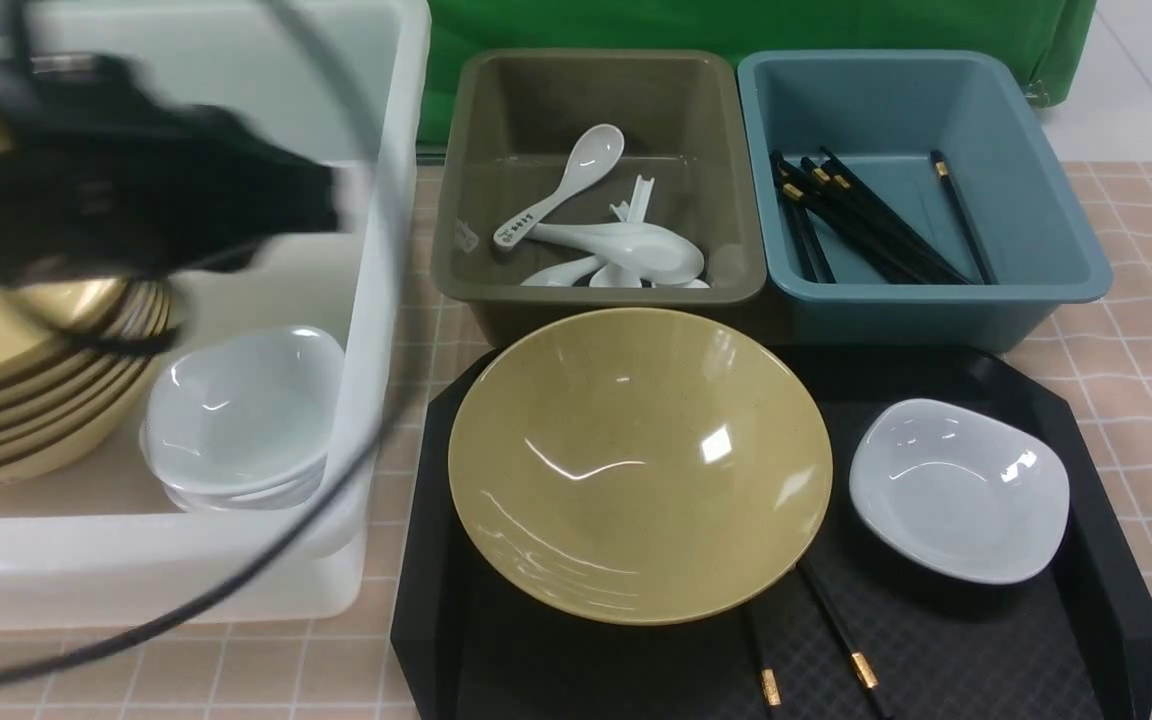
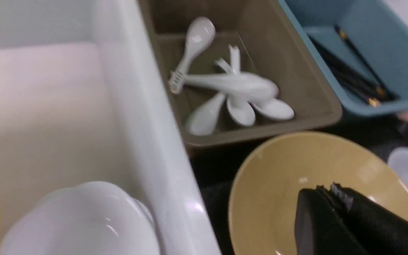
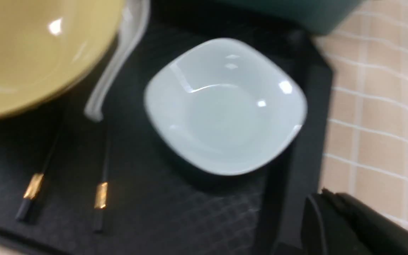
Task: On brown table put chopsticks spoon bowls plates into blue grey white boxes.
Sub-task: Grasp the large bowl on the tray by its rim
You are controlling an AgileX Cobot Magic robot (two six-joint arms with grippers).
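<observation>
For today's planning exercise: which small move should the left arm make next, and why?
Probably swing the left claw toward the rim of the yellow bowl: the claw holds nothing, and that bowl sits on the black tray, not in the white box.

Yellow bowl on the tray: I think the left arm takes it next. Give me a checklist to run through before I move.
1. Yellow bowl upright and empty: ok.
2. Left gripper carrying nothing: ok.
3. Left gripper open for a grasp: not ok, it is shut.
4. Chopsticks clear of the bowl: not ok, their far ends run under its rim.
5. Spoon clear of the bowl: cannot tell, its head is hidden beneath the rim.
6. White box holds a matching stack of yellow dishes to receive it: ok.
</observation>
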